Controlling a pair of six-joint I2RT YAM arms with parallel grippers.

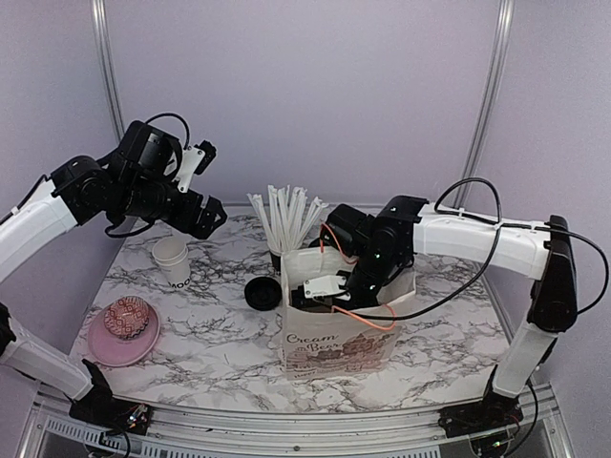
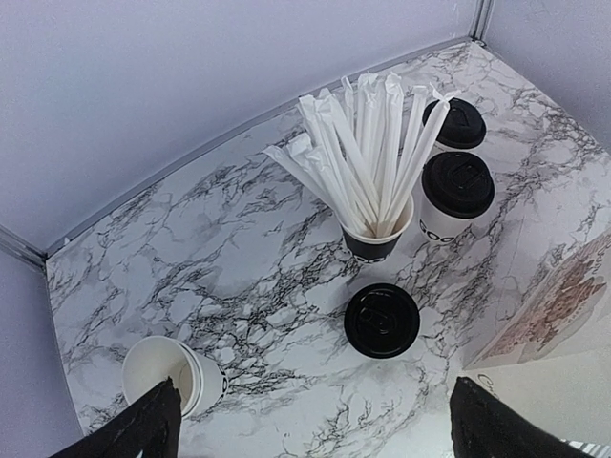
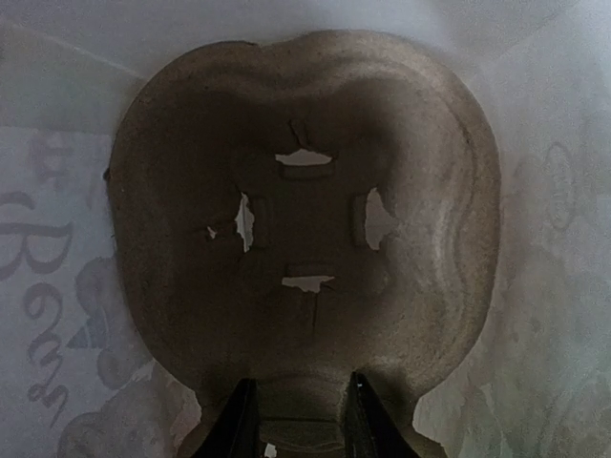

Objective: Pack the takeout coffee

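Both coffees stand upright, long axis vertical and lids up, on the right side of the straw cup (image 2: 372, 243). The first coffee cup (image 2: 456, 191) is just beside the straw cup. It is smooth white paper tapering to the base, with black lettering low on its wall and a round matte black plastic lid with a raised rim. The second coffee cup (image 2: 456, 124) stands just beyond the first, farther from the straw cup, and only its black lid shows clearly.

The straw cup is black and holds a fan of paper-wrapped white straws leaning outward. On the arms' side of it, a loose lid (image 2: 382, 320) lies flat on the glossy marble-patterned table (image 2: 239, 239). Well to its left stands a stack of two lidless cups (image 2: 172, 377), white and open-mouthed. To its right, toward the arms, stands a printed white paper bag (image 1: 334, 334).

The left gripper (image 2: 315, 420) hangs high over the table with its jaws spread wide, gripping nothing. The right gripper (image 3: 298, 415) is down inside the bag, its jaws clamped on the narrow middle of a carrier (image 3: 305, 191) of rough brown moulded pulp, lobed, with a cross-cut slot.
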